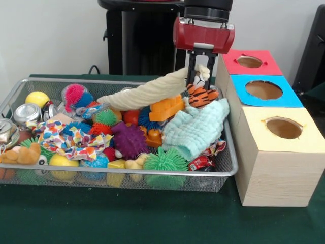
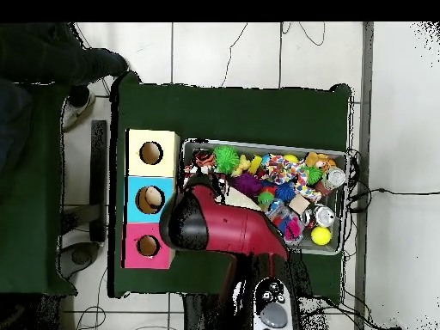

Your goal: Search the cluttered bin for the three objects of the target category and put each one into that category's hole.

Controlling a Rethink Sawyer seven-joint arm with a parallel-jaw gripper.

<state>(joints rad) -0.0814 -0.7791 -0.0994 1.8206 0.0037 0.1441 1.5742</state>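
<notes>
1. Right now the tiger (image 1: 201, 95), a small orange plush with black stripes, is held up just above the heap at the end of the cluttered bin (image 1: 127, 174) nearest the boxes, directly under the gripper (image 1: 199, 76)
2. Gripper fingers are reaching down at the tiger, but a cream knitted cloth (image 1: 147, 92) is crossing in front of them, so I cannot tell whether they are spread or pinched
3. Likely the step in hand is lifting this already grabbed plush out of the bin; doing it well is meaning holding the soft body firmly and lifting straight up, so that the mint knitted cloth (image 1: 195, 128) beside it is not coming along with the plush
4. Another orange-tan plush (image 1: 23, 154) is lying at the bin's opposite end, towards the desk's other edge, beside a patterned fabric (image 1: 71, 138)
5. Spiky rubber balls, a purple one (image 1: 129, 140) and a green one (image 1: 165, 161), are looking springy and are filling the middle; an orange plastic block (image 1: 166, 108) is looking hard and angular
6. Wooden boxes are standing along the desk's edge just beside the bin, with round holes in a red top (image 1: 250, 61), a blue top (image 1: 264, 90) and a yellow top (image 1: 283, 127)
</notes>
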